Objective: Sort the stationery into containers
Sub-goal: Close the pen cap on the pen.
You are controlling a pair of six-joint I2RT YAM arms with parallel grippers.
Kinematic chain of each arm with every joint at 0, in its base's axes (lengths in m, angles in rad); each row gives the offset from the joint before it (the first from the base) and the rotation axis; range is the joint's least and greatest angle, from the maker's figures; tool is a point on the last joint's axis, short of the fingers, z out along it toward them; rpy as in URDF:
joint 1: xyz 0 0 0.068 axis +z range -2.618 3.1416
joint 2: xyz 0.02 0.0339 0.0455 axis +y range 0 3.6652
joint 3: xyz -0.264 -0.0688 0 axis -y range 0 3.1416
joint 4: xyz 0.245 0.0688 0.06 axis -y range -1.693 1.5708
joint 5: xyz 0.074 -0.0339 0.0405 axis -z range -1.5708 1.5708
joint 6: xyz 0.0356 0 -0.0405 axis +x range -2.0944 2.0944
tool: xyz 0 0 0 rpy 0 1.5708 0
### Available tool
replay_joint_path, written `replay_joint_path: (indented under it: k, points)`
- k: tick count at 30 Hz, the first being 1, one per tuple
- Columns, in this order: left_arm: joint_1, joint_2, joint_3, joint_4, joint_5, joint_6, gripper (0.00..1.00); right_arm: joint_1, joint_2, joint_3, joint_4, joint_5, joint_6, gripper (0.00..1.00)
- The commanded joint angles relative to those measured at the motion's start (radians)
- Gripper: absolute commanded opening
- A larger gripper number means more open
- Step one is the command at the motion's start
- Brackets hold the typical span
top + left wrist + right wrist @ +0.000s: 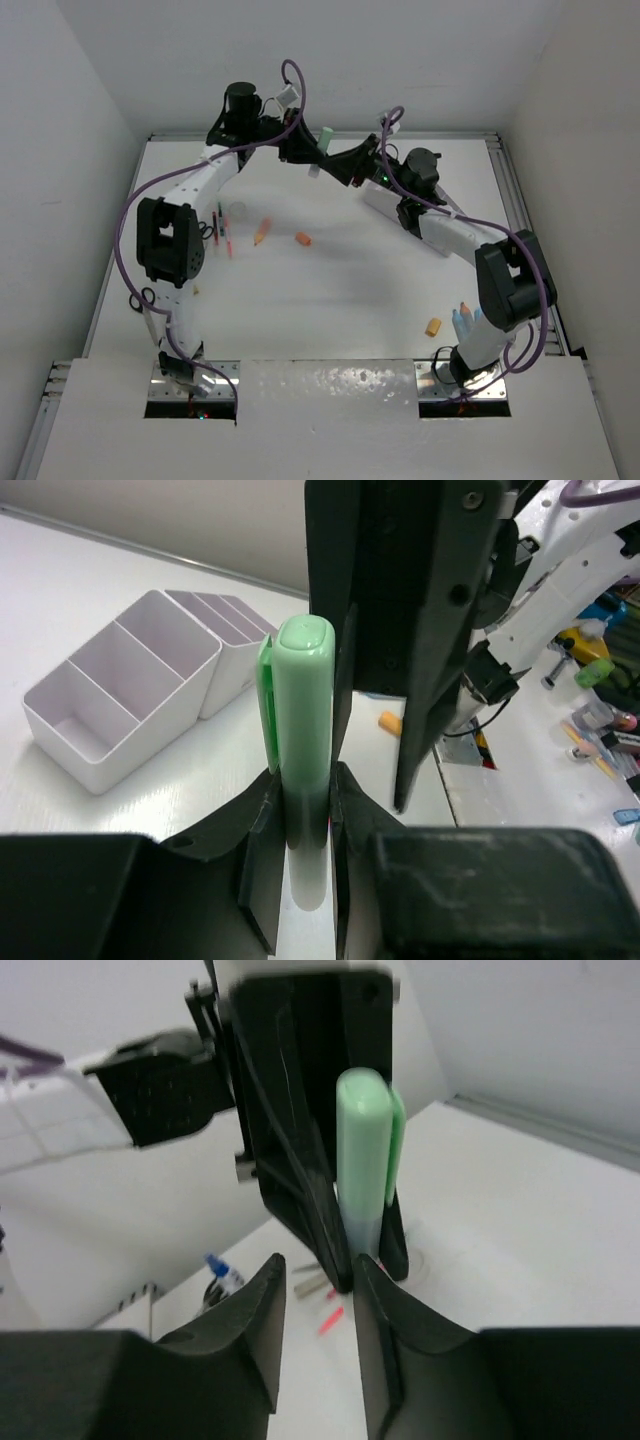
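Left tool [300, 810] grips a green marker [305, 700] by its pale end, long axis straight out from it, cap outermost; right tool [318, 1295] just beside, parted, empty

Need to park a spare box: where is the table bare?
The middle of the table is bare, between the orange pencil and the eraser. Crowded: pens and scissors by the left arm, more pens by the right arm.
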Motion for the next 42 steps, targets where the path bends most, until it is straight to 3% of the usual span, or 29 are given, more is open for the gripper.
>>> replay_joint_path:
  k: [1, 2, 3, 5, 9, 13, 15, 18, 35, 36, 37, 39, 40, 42]
  points:
    - [-0.015, -0.075, 0.06, 0.034, -0.038, 0.066, 0.0, 0.026, 0.016, 0.013, -0.032, -0.12, 0.04, 0.28]
    - [-0.017, -0.073, 0.059, 0.031, -0.038, 0.069, 0.0, 0.025, 0.015, 0.01, -0.012, -0.117, 0.053, 0.28]
    - [-0.017, -0.07, 0.058, 0.009, -0.038, 0.081, 0.0, 0.023, 0.016, 0.01, 0.003, -0.119, 0.066, 0.37]
    - [-0.015, -0.07, 0.059, -0.008, -0.038, 0.095, 0.0, 0.019, 0.016, 0.025, 0.008, -0.127, 0.076, 0.46]
    - [-0.017, -0.072, 0.06, -0.074, -0.052, 0.131, 0.0, -0.021, -0.002, 0.033, 0.053, -0.139, 0.109, 0.5]
    - [-0.015, -0.072, 0.077, -0.141, -0.07, 0.21, 0.0, -0.063, -0.048, 0.083, -0.072, -0.165, 0.032, 0.56]
    - [-0.018, -0.07, 0.083, -0.184, -0.073, 0.253, 0.0, -0.075, -0.069, 0.109, -0.166, -0.16, -0.086, 0.6]
    - [-0.018, -0.07, 0.088, -0.227, -0.076, 0.284, 0.0, -0.082, -0.057, 0.192, -0.311, -0.157, -0.159, 0.62]
    - [-0.041, -0.075, 0.098, -0.265, -0.075, 0.321, 0.0, -0.066, 0.139, 0.355, -0.182, -0.176, -0.03, 0.61]
    - [-0.043, -0.073, 0.098, -0.268, -0.076, 0.322, 0.0, -0.066, 0.141, 0.353, -0.184, -0.17, -0.03, 0.59]
    - [-0.043, -0.073, 0.098, -0.267, -0.078, 0.322, 0.0, -0.066, 0.144, 0.353, -0.181, -0.17, -0.03, 0.46]
    - [-0.041, -0.073, 0.098, -0.267, -0.081, 0.321, 0.0, -0.066, 0.144, 0.346, -0.162, -0.17, -0.015, 0.31]
    - [-0.041, -0.073, 0.101, -0.267, -0.082, 0.321, 0.0, -0.066, 0.138, 0.341, -0.148, -0.167, -0.009, 0.15]
    - [-0.041, -0.072, 0.103, -0.267, -0.104, 0.31, 0.02, -0.066, 0.121, 0.314, -0.113, -0.153, 0.008, 0.0]
